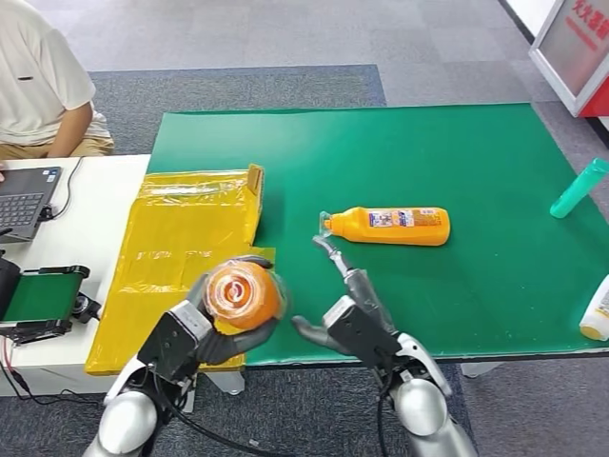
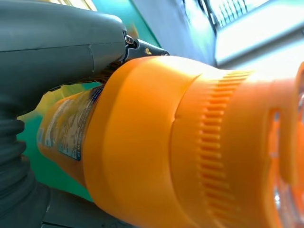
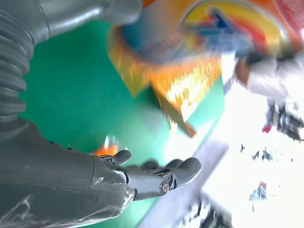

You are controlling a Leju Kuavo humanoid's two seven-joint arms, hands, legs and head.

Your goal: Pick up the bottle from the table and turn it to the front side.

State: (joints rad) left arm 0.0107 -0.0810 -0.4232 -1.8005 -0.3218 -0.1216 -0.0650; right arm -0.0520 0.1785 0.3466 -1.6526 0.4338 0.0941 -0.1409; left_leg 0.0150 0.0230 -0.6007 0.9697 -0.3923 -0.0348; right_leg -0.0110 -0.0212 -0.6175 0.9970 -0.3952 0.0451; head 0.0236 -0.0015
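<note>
We saw a green mat covering a table, and we place everything else by that mat. At the mat's near left corner, our left hand held an orange bottle lifted clear of the surface, fingers wrapped around its body, with one round end turned toward the head camera. In the left wrist view the bottle showed a ribbed orange cap section and a printed label further down its body, with the thumb pressed on its side. Our right hand hovered over the mat's near edge, just right of the held bottle, fingers spread and holding nothing; one finger pointed toward a second bottle lying on its side near the mat's middle. In the right wrist view that hand was likewise empty, its fingers extended over the green. A yellow bag lay over the mat's left edge, beside the held bottle. A teal bottle lay at the mat's right edge, and a white bottle sat at its near right corner. A person sat beyond the mat's left side, near a laptop. We judged the pickup done; turning the bottle to its front side seemed unfinished, since the label did not yet face the head camera.
</note>
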